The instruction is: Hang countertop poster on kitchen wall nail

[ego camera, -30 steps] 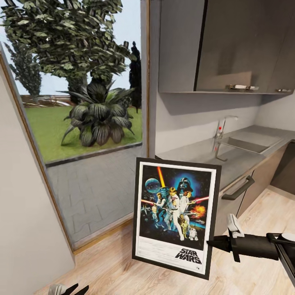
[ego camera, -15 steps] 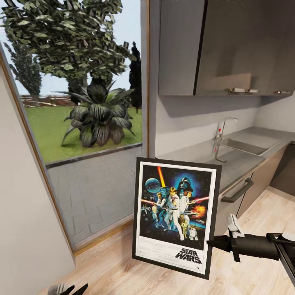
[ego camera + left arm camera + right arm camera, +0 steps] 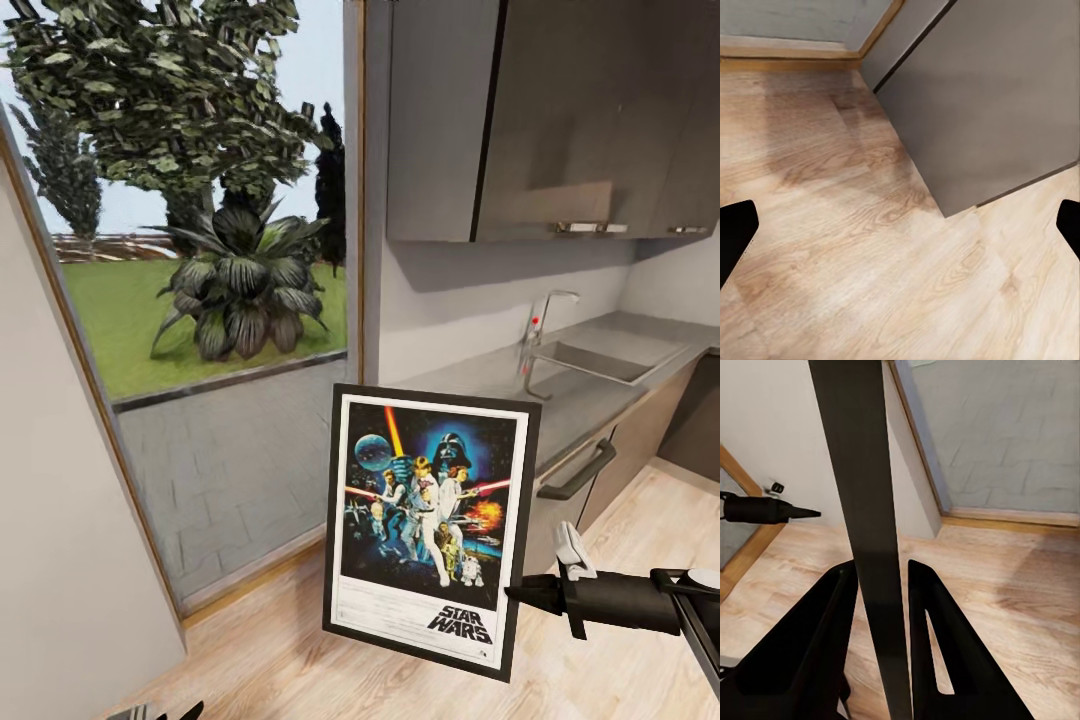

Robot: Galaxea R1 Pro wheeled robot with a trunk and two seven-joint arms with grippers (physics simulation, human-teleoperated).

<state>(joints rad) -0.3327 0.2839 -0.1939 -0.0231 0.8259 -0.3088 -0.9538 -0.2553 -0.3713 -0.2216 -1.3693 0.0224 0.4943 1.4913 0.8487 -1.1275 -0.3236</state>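
Right hand (image 3: 518, 594) clamped, left hand (image 3: 900, 221) spread.

— Was there any writing you could read?

— Only one piece. The poster (image 3: 428, 527) carried the black "STAR WARS" logo, set in two lines on the white border at its lower right corner.

— Anything else on that border?

— A few faint lines of small print ran beside the logo, but they were too small to make out.
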